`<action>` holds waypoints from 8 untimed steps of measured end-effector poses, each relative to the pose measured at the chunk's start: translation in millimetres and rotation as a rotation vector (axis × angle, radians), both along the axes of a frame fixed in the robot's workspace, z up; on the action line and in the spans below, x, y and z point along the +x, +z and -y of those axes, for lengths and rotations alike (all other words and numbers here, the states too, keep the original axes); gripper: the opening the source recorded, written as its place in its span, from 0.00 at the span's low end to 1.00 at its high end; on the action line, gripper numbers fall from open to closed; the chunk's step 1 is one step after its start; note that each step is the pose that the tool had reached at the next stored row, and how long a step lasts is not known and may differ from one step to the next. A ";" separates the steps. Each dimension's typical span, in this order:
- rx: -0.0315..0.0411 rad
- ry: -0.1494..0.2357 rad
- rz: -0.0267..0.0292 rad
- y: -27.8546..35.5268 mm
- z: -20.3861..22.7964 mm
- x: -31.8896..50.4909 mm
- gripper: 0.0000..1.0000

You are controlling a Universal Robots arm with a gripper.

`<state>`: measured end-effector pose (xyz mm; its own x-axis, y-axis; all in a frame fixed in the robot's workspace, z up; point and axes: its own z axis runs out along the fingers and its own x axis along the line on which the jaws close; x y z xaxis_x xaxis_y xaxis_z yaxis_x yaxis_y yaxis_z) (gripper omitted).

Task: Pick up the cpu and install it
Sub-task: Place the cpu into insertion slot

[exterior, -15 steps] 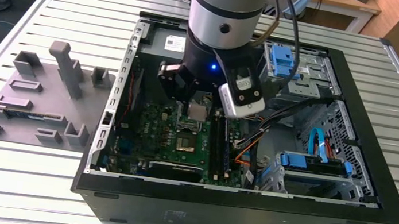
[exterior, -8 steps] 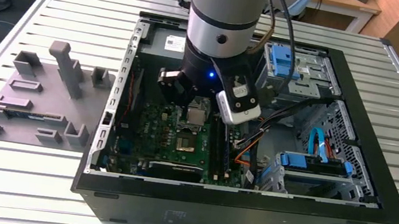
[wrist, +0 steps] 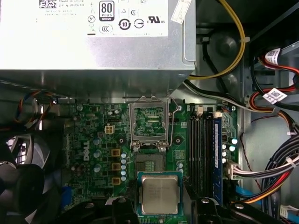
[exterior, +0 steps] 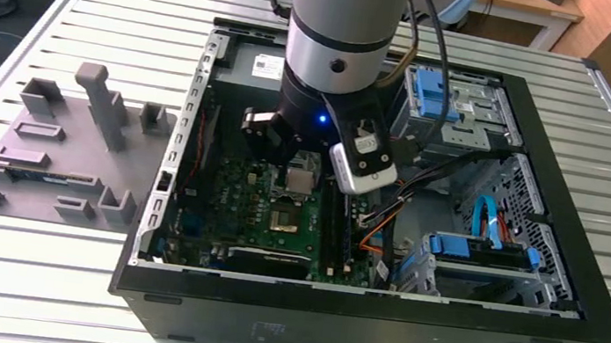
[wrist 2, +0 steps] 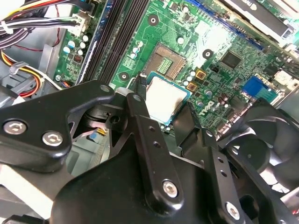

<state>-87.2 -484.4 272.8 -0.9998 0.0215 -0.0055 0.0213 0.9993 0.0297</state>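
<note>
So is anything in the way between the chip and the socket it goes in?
Nothing I can see. The gripper holds the cpu close to the socket. The lid is flipped open, and just bare board lies between cpu and socket.

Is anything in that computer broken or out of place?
Nothing looks broken. The socket is empty with its lid standing open. The cpu is clamped in the gripper near it, not yet seated.

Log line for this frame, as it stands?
gripper: shut on cpu | cpu: held beside open socket | seated: no
</note>
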 end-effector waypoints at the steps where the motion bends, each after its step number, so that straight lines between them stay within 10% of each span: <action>1: -0.0001 0.000 0.0000 -0.4 0.0 0.0 0.47; 8: -0.0011 0.000 0.0000 -0.9 0.0 0.0 0.47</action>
